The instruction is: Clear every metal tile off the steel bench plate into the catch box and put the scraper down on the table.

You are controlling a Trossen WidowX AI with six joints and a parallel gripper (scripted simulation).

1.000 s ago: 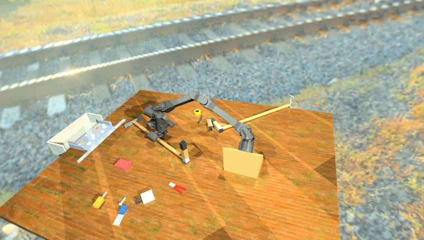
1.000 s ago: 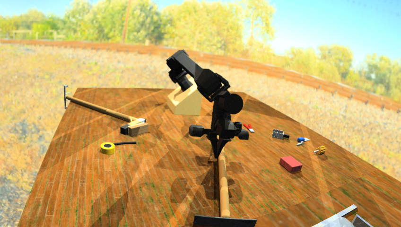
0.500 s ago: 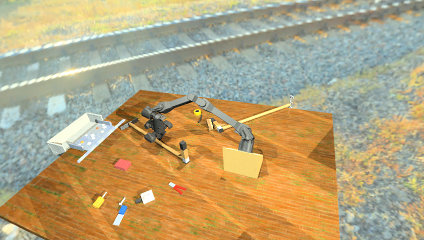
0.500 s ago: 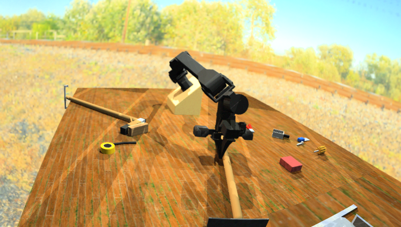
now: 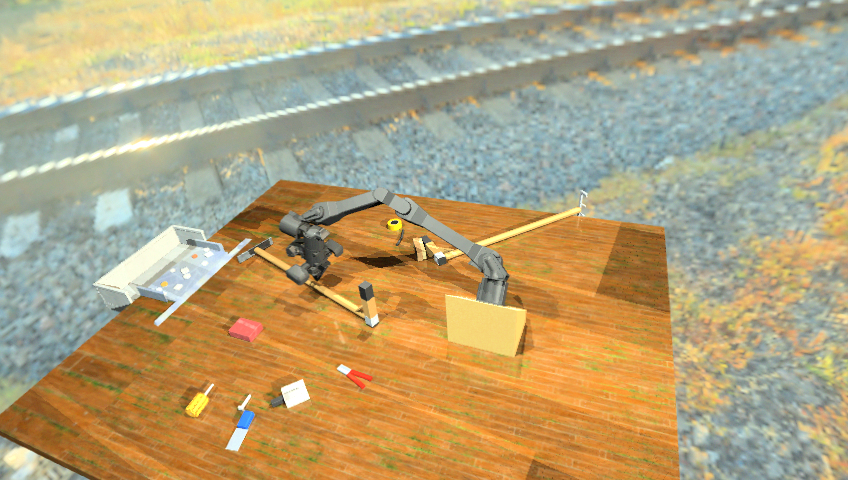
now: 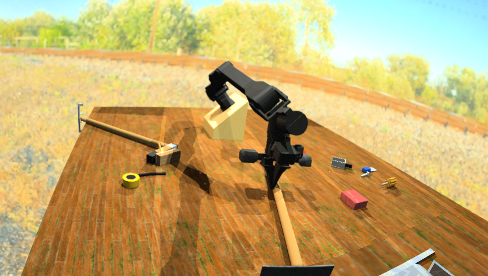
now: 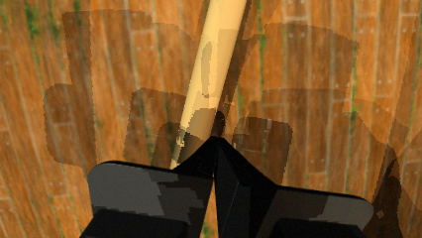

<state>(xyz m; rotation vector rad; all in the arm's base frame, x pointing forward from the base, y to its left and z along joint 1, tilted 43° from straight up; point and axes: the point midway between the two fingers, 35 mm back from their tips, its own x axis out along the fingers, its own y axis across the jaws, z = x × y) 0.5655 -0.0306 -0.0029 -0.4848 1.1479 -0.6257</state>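
Observation:
The long scraper point(image 5: 342, 295) point(image 6: 287, 225) point(image 7: 218, 50) has a round wooden handle, a wide dark blade and an upright block at its near end. It lies on the table. My gripper point(image 5: 317, 277) point(image 6: 273, 187) point(image 7: 215, 142) is shut and empty, its tips low at one side of the handle; whether they touch it I cannot tell. The steel bench plate point(image 5: 202, 267) point(image 6: 419, 264) is at the table's left edge in the top view. Several white metal tiles point(image 5: 185, 273) and a few orange ones point(image 5: 164, 284) lie on it. The catch box point(image 5: 133, 261) stands beyond.
A second long-handled tool point(image 5: 523, 230) point(image 6: 119, 132) lies across the table. A yellow tape point(image 5: 393, 224) point(image 6: 130, 180), a red block point(image 5: 245, 329) point(image 6: 353, 199), red-handled pliers point(image 5: 355, 376), a yellow-handled tool point(image 5: 196, 404) point(image 6: 390, 182) and a tan stand point(image 5: 484, 325) point(image 6: 231, 128) are also there.

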